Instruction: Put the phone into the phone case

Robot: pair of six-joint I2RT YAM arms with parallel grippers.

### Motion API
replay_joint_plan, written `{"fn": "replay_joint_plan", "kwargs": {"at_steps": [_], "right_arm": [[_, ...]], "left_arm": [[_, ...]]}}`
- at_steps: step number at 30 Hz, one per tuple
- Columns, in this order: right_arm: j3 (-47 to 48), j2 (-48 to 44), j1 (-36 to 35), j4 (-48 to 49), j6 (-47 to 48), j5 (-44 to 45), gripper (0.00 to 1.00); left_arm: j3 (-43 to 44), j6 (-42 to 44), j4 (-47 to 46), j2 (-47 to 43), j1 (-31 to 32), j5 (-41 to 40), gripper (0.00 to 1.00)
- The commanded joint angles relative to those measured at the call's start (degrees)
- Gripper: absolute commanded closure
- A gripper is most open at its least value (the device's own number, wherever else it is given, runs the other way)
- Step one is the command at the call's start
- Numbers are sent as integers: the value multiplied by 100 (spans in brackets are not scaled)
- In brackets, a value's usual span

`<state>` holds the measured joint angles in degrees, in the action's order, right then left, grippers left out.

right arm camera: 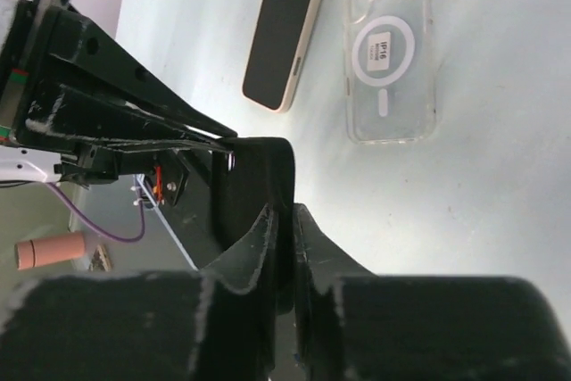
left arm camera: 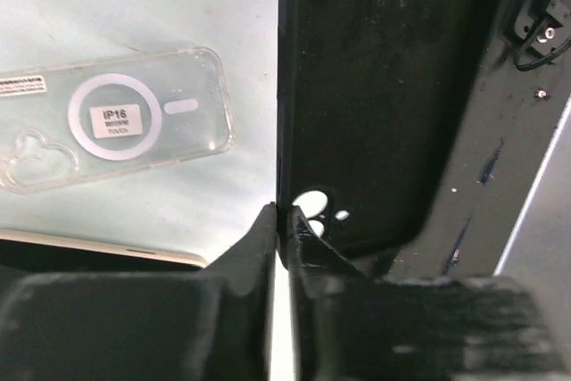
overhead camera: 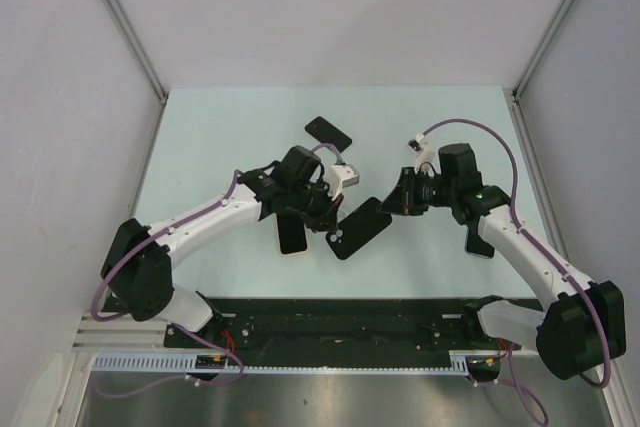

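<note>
A black phone case (overhead camera: 358,228) with camera holes hangs above the table between both grippers. My left gripper (overhead camera: 326,209) is shut on its edge by the camera holes; the left wrist view shows the jaws (left arm camera: 281,213) pinching the rim of the case (left arm camera: 384,86). My right gripper (overhead camera: 388,204) is shut on the opposite end; in the right wrist view the jaws (right arm camera: 284,213) clamp the case (right arm camera: 260,176). The phone (overhead camera: 292,236), dark screen up with a cream rim, lies flat on the table below the left gripper. It also shows in the right wrist view (right arm camera: 285,33).
A clear case marked IP16 (left arm camera: 116,118) lies on the table beside the phone, also in the right wrist view (right arm camera: 393,51). Another flat black item (overhead camera: 328,132) lies further back. A black flat item (overhead camera: 480,239) lies under the right arm. Walls enclose the table.
</note>
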<state>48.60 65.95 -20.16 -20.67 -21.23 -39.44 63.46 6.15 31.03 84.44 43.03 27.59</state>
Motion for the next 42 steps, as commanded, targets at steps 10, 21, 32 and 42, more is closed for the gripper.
{"fn": "replay_joint_plan", "kwargs": {"at_steps": [10, 21, 32, 42], "right_arm": [[1, -416, 793, 273, -1505, 2125, 100], [-1080, -742, 1604, 1538, -3509, 4135, 99], [-2125, -1074, 672, 1434, -4547, 6200, 82], [-2434, -1892, 136, 212, -4715, 6046, 59]], "left_arm": [[457, -254, -403, -875, 22, -2701, 0], [-34, -1081, -712, -1879, -119, -3665, 0], [307, -1398, -115, -1440, -110, -4068, 0], [369, -1380, -44, -1431, -137, -4025, 0]]}}
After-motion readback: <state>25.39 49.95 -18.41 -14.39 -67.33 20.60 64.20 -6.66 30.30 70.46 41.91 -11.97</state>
